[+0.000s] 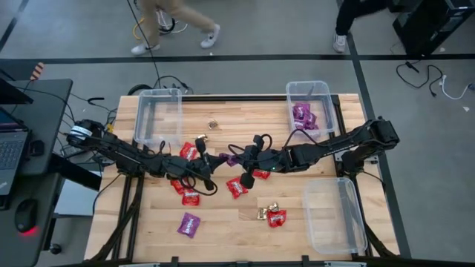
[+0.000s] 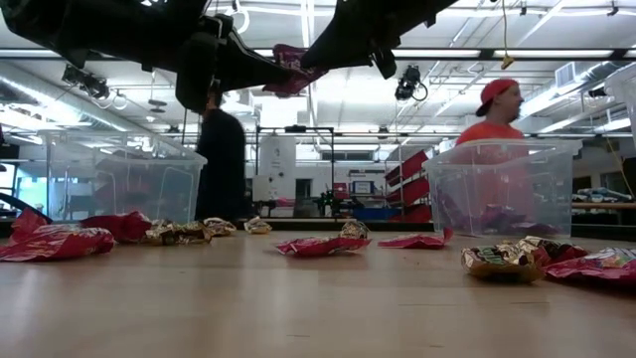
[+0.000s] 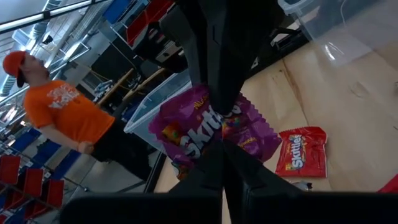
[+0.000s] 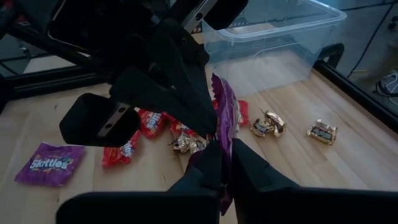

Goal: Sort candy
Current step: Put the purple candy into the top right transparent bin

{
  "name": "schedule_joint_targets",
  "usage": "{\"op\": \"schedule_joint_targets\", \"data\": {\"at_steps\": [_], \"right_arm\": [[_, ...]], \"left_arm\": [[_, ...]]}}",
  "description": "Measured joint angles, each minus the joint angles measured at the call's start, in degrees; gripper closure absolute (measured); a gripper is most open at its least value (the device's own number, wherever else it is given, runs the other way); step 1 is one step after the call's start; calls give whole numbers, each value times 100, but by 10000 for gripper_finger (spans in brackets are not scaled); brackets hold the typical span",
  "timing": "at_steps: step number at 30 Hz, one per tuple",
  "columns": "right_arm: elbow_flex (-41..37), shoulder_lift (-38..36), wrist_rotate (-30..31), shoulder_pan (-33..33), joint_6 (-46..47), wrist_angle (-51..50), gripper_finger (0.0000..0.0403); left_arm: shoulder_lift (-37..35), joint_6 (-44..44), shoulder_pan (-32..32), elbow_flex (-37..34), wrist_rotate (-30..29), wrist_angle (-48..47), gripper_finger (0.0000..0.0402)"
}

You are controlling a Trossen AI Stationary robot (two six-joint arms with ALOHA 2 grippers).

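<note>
- Handover mid-air over the middle of the surface (image 1: pixel 223 222): a purple packet (image 3: pixel 211 127) hangs between both arms, above the scattered candy.
- Left pincer (image 1: pixel 217 159) is clamped on the purple packet; in its wrist view the packet sits pinched at its dark fingers (image 3: pixel 217 74).
- Right pincer (image 1: pixel 236 158) meets it from the other side, closed on the same packet's edge; in the right wrist view the purple foil (image 4: pixel 225 124) stands upright in its grip.
- Judgement: both grip at once, so one must release before the other pulls, or the wrapper tears or slips.
- Likely goal: the far right bin (image 1: pixel 312 104), which already holds purple packets (image 1: pixel 303 116). The right arm is the closer one, so the left should let go.
- Do it well: confirm the right grip is firm on the foil, not just a corner, then open the left slowly and back straight off.
- Carry high enough to clear the bin wall; release over the bin's middle.
- Left on the surface: red packets (image 1: pixel 236 187), gold pieces (image 1: pixel 267 211), one purple packet (image 1: pixel 188 224) near the front.
- Far left bin (image 1: pixel 157 119) and near right bin (image 1: pixel 334 215) look empty.
- Person in an orange shirt (image 2: pixel 494 124) stands behind the surface, clear of the arms.
</note>
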Motion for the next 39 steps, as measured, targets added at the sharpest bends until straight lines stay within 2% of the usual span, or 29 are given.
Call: {"op": "schedule_joint_targets", "data": {"at_steps": [12, 16, 19, 26, 30, 35, 39], "right_arm": [[0, -2, 387, 0, -16, -4, 400], [0, -5, 452, -29, -6, -4, 401], [0, -17, 459, -78, 38, -3, 401], [0, -164, 652, -218, 43, -57, 402], [2, -368, 946, -330, 32, -318, 402], [2, -680, 977, -529, 50, -636, 402], [2, -1011, 1337, -685, 53, -1156, 403]], "left_arm": [[0, -217, -21, 0, -9, -111, 280], [0, -323, -21, 0, -314, -187, 258], [0, -316, -21, 0, -561, -214, 255], [0, -317, -21, 0, -567, -519, 254], [0, -330, -19, -2, -568, -588, 254], [0, -341, -21, -2, -570, -591, 254], [0, -343, -21, -2, -570, -611, 254]]}}
